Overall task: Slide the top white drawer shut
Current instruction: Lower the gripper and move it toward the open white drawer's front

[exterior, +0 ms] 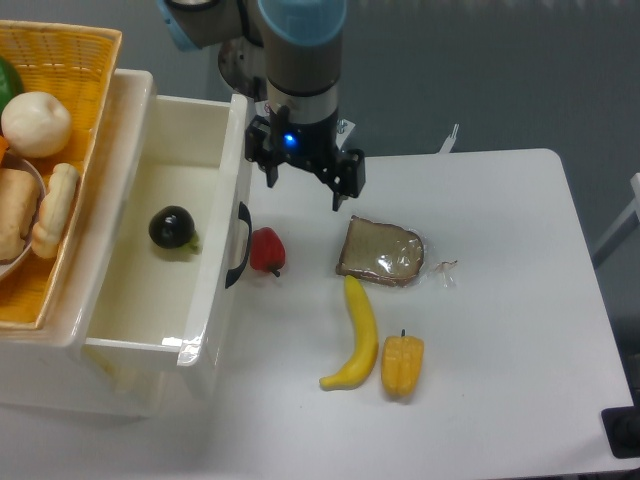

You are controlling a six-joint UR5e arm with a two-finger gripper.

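At left, the top white drawer (150,260) stands pulled out of its cabinet, a dark round fruit (172,228) inside and its black handle (238,246) facing the worktop (500,330). Beside the handle lies a red pepper (267,249). The gripper (302,190) hangs above, jaws spread and empty, with bread (380,251), banana (357,334) and yellow pepper (402,364) further right.

You see a silver-grey arm (300,70) with pale blue joint caps, ending in a black two-finger gripper (304,194); a small blue light glows on its black wrist.
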